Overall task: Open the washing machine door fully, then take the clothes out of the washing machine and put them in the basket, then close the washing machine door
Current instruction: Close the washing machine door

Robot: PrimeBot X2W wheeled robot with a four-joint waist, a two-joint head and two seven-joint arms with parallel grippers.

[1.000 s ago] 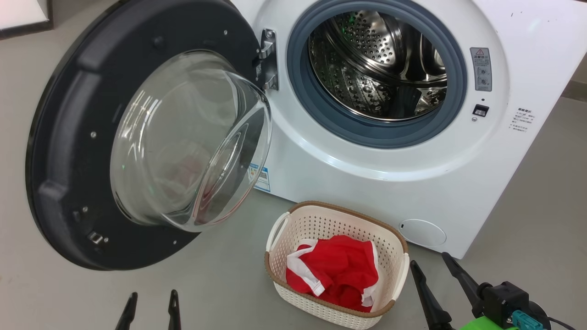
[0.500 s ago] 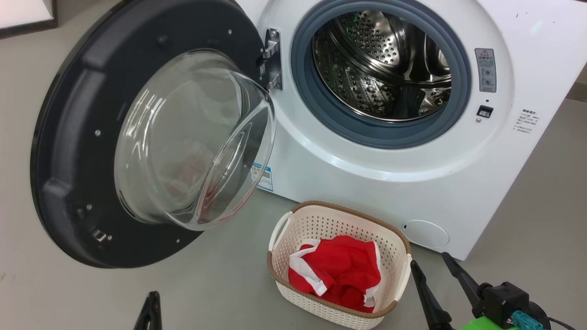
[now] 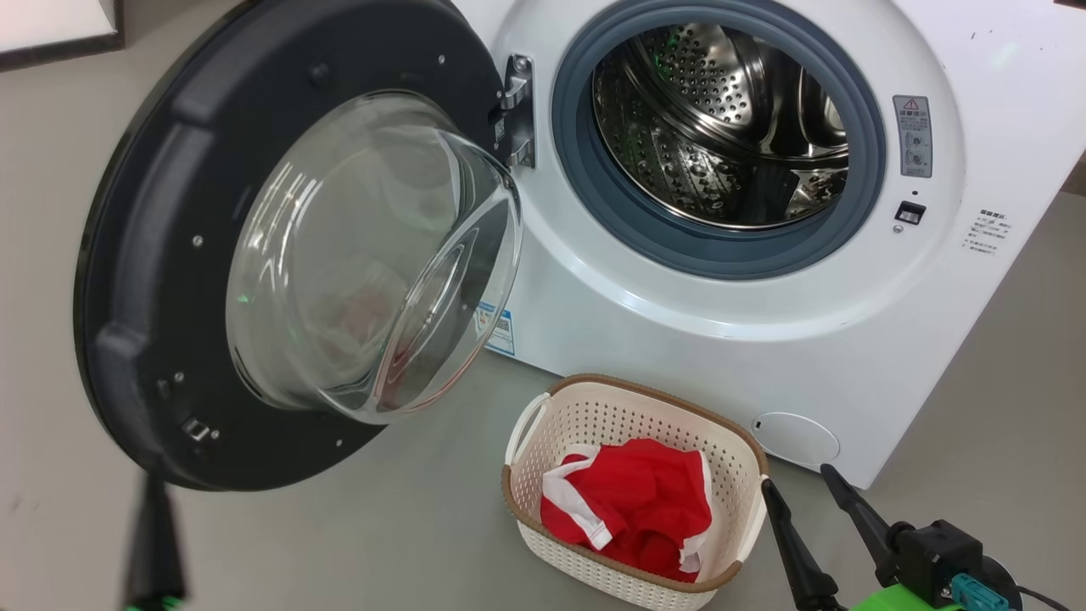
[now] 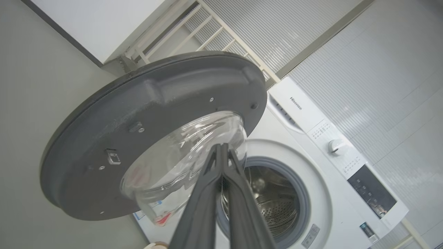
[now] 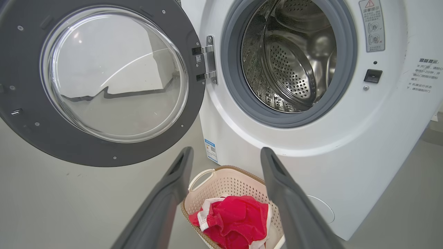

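The washing machine door [image 3: 144,255] stands swung out to the left, its glass bowl [image 3: 365,255] bulging toward me. The white washing machine [image 3: 679,339] shows a bare steel drum [image 3: 721,127] inside its grey ring. On the floor before it sits the basket [image 3: 653,389] with the red clothes [image 3: 645,501] inside. My left gripper [image 3: 151,501] is a blurred dark shape just under the door's lower rim; in the left wrist view the left gripper [image 4: 221,149] is shut on nothing, pointing at the bowl. My right gripper [image 3: 797,482] is open beside the basket's right end.
Grey floor surrounds the machine. A small round flap [image 3: 795,439] and a blue label [image 3: 501,331] mark the machine's lower front, and the latch slot [image 3: 909,212] sits right of the opening. A white board [image 3: 51,25] leans at the far left. The control knob [image 4: 335,147] tops the machine.
My left gripper has shut and swept left and upward to beneath the door's lower rim. The head camera has shifted a little. The right gripper, basket and clothes stay put.
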